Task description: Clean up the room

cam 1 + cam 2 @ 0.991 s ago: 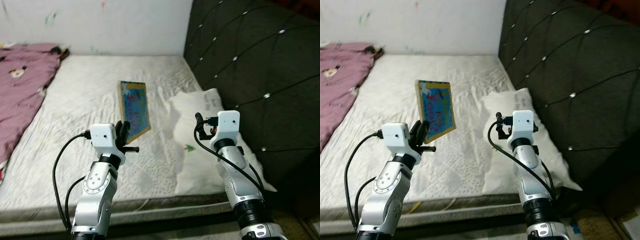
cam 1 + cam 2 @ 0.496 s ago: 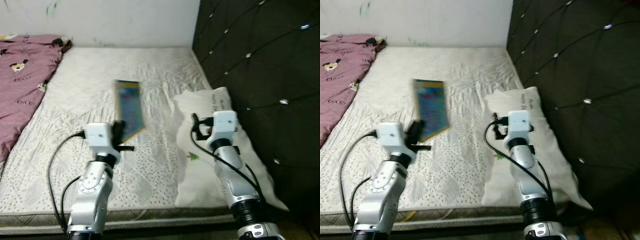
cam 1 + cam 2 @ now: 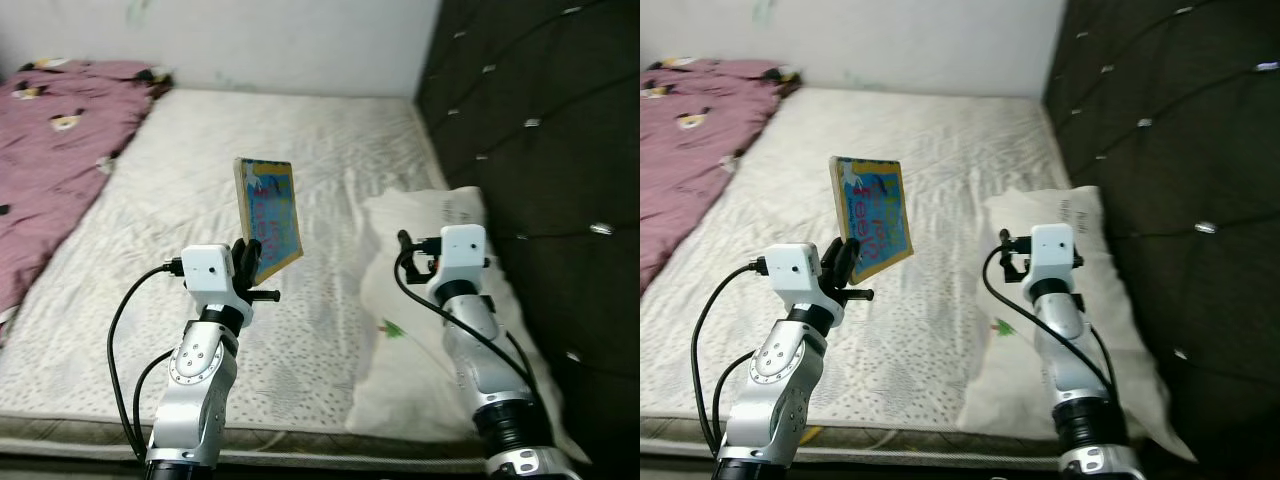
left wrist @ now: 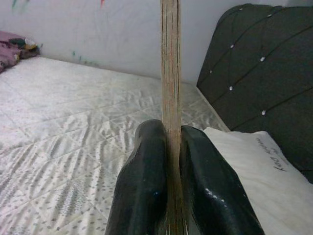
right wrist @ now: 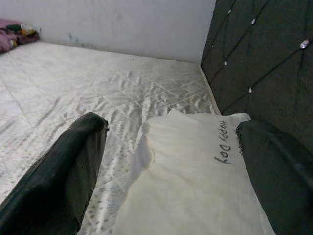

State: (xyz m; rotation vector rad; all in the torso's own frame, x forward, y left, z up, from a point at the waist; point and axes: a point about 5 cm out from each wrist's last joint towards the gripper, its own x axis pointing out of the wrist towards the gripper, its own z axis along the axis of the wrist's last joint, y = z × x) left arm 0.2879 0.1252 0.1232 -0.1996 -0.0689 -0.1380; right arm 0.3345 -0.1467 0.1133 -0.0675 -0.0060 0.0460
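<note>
A thin, colourful blue-and-yellow picture book (image 3: 268,219) is held upright above the white quilted mattress (image 3: 180,180), clamped between the left gripper (image 4: 166,147) fingers. The right gripper (image 5: 166,147) is spread apart over a white pillow (image 5: 195,181) beside the dark tufted headboard (image 3: 540,130).

The two head views look forward and down from above the side of the bed (image 3: 330,140), sharing the mattress, pillow (image 3: 1080,300) and headboard (image 3: 540,130). Each wrist view sits low over the bed (close behind its own fingers), facing the far wall (image 5: 112,22).
</note>
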